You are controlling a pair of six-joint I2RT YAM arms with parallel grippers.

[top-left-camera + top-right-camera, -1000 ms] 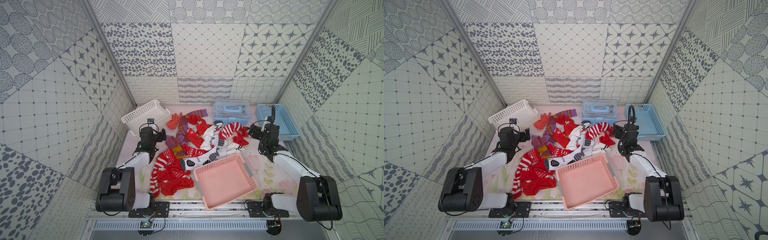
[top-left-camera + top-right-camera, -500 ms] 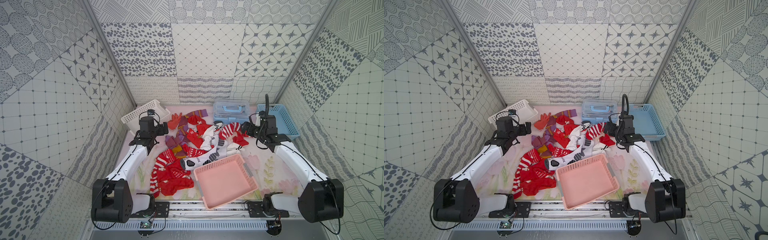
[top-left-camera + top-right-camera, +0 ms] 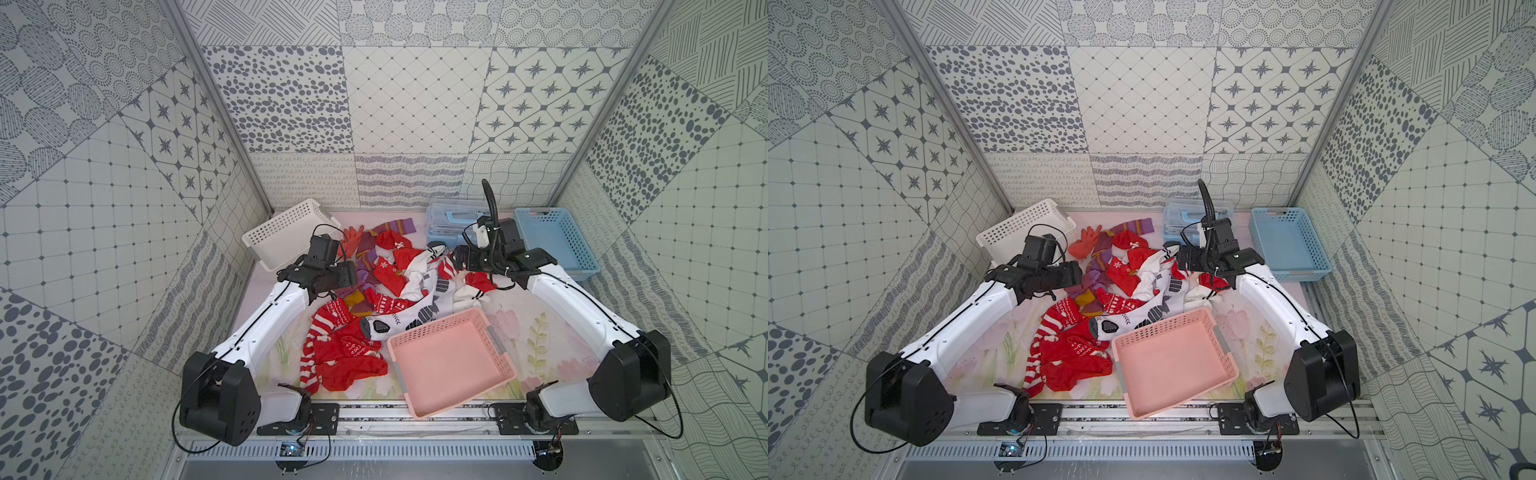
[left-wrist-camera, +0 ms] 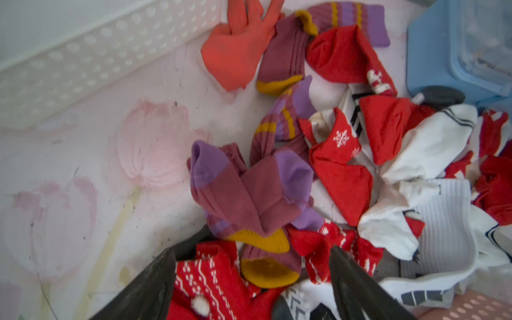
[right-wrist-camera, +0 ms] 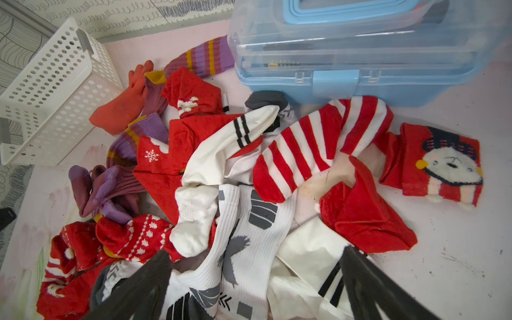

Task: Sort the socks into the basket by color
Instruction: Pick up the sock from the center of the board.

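Baskets first: a pink basket point(image 3: 451, 365) sits at the lower middle of both top views with nothing in it, one corner reaching the front rail. A white basket point(image 3: 286, 232) stands tilted at the upper left of the desk, and a blue basket point(image 3: 557, 243) lies at the upper right; neither shows any sock inside. Between them, at the back, is a blue storage box point(image 5: 360, 47) with a clear lid and blue latch (its contents are too blurred to name).

All the socks point(image 3: 390, 299) lie loose in a heap on the desk, from the back edge down to the pink basket's left side. Purple socks point(image 4: 249, 199) with yellow toes lie on the heap's left, white socks point(image 5: 249, 221) with black-grey marks run through its middle, and red socks point(image 3: 340, 361) spread at lower left and around the right. An orange-red glove point(image 4: 235, 55) rests just beside the white basket.

The left gripper point(image 4: 249, 279) hovers over the purple and red socks with its jaws apart, holding nothing. The right gripper point(image 5: 257, 277) hangs over the white socks, jaws wide and likewise holding nothing.

The desk point(image 4: 110, 166) is pale pink with faded tulip prints and small dark specks. Walls of grey-and-white patterned panels enclose it on three sides.
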